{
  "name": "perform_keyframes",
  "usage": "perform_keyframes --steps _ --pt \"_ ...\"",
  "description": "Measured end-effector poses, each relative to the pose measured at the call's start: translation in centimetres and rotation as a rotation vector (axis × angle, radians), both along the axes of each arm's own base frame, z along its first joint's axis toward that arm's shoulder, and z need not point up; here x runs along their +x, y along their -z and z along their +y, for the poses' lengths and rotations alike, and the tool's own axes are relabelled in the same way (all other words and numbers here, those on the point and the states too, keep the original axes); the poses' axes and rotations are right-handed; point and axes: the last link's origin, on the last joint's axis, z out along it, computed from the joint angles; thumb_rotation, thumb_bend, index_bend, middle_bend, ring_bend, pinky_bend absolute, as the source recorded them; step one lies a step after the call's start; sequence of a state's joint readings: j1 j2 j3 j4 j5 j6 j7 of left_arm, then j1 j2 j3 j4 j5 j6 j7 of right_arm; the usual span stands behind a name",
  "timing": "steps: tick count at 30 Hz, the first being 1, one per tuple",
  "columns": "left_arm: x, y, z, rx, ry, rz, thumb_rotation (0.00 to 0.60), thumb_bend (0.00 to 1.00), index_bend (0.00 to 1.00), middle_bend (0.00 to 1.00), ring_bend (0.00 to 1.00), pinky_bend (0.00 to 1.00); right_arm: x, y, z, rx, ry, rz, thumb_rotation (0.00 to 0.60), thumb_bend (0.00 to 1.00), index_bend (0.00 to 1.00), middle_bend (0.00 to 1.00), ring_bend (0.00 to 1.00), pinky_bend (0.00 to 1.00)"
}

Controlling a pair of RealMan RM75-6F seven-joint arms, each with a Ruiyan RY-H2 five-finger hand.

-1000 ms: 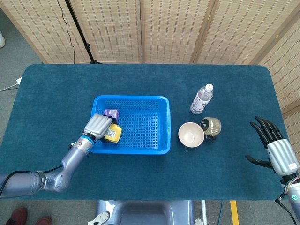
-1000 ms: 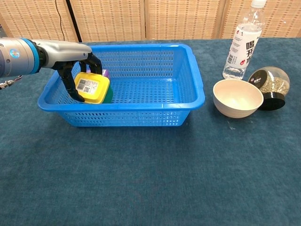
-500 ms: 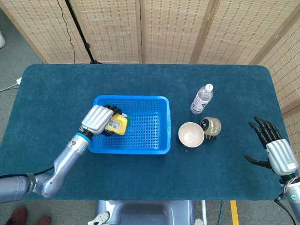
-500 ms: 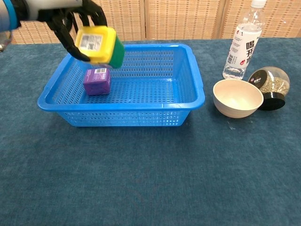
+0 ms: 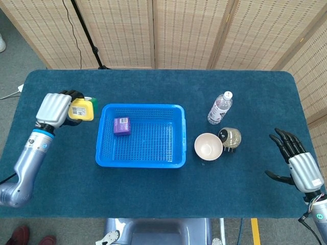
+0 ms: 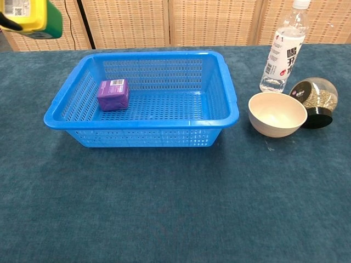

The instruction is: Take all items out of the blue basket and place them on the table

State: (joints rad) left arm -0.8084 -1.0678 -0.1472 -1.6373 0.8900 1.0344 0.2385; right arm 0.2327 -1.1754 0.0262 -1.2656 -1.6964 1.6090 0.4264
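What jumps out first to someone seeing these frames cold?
The blue basket at the table's centre, holding only a small purple box in its far-left corner. Next, the left hand gripping a yellow container beyond the basket's left rim. To the basket's right stand a water bottle, a cream bowl and a glass jar, while the right hand hangs open near the table's right edge.

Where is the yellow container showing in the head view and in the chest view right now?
Head view: the yellow container is far left, held by the left hand, just outside the blue basket's left wall.
Chest view: the yellow container is cut off at the top-left corner.
Shared landmark: the purple box in the basket's left part.
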Motion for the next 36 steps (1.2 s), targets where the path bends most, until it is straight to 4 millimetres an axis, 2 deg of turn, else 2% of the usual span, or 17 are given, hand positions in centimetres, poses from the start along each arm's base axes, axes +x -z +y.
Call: perform_keyframes --steps 1,3,5,7,8,11,16,22,27,32,36 --pt "-1.0 -0.1 0.3 0.003 -0.023 0.007 0.6 0.56 0.71 0.49 0.44 0.62 0.0 0.1 0.0 0.002 0.0 0.001 0.6 0.0 0.0 0.0 0.0 0.06" --pt "-3.1 -0.1 1.0 0.003 -0.078 0.019 0.6 0.54 0.58 0.36 0.31 0.53 0.1 0.2 0.0 0.007 0.0 0.003 0.6 0.0 0.0 0.0 0.0 0.06" --pt "-5.1 0.3 1.6 -0.01 -0.131 0.019 0.6 0.42 0.23 0.1 0.08 0.27 0.1 0.3 0.0 0.011 0.001 0.006 0.6 0.0 0.0 0.0 0.0 0.06" --pt "-6.7 1.0 1.9 -0.036 -0.179 0.006 0.6 0.28 0.03 0.0 0.0 0.07 0.1 0.4 0.0 0.013 0.003 0.011 0.6 0.0 0.0 0.0 0.0 0.06" --pt "-7.3 1.4 2.0 -0.052 -0.198 -0.005 0.6 0.21 0.0 0.0 0.0 0.02 0.1 0.5 0.0 0.014 0.003 0.012 0.6 0.0 0.0 0.0 0.0 0.06" --pt "-8.3 2.5 1.8 -0.111 -0.247 -0.044 0.6 0.12 0.0 0.0 0.0 0.0 0.0 0.5 -0.1 0.014 0.005 0.014 0.6 0.0 0.0 0.0 0.0 0.06" --pt "-7.8 3.0 1.7 -0.157 -0.233 -0.082 0.6 0.12 0.0 0.0 0.0 0.0 0.0 0.5 -0.1 0.013 0.008 0.012 0.6 0.0 0.0 0.0 0.0 0.06" --pt "-4.2 3.2 0.2 -0.201 -0.088 -0.117 0.6 0.12 0.0 0.0 0.0 0.0 -0.1 0.2 -0.1 0.006 0.01 0.005 0.6 0.0 0.0 0.0 0.0 0.06" --pt "-0.6 4.0 -1.9 -0.266 0.043 -0.136 0.6 0.12 0.0 0.0 0.0 0.0 -0.1 0.2 -0.1 0.006 0.01 0.002 0.6 0.0 0.0 0.0 0.0 0.06" --pt "2.4 5.8 -3.3 -0.348 0.117 -0.133 0.6 0.12 0.0 0.0 0.0 0.0 -0.1 0.2 -0.1 0.009 0.009 0.003 0.6 0.0 0.0 0.0 0.0 0.06" --pt "3.6 7.7 -3.3 -0.394 0.132 -0.096 0.6 0.12 0.0 0.0 0.0 0.0 -0.2 0.1 -0.2 0.008 0.012 -0.001 0.6 0.0 0.0 0.0 0.0 0.06"
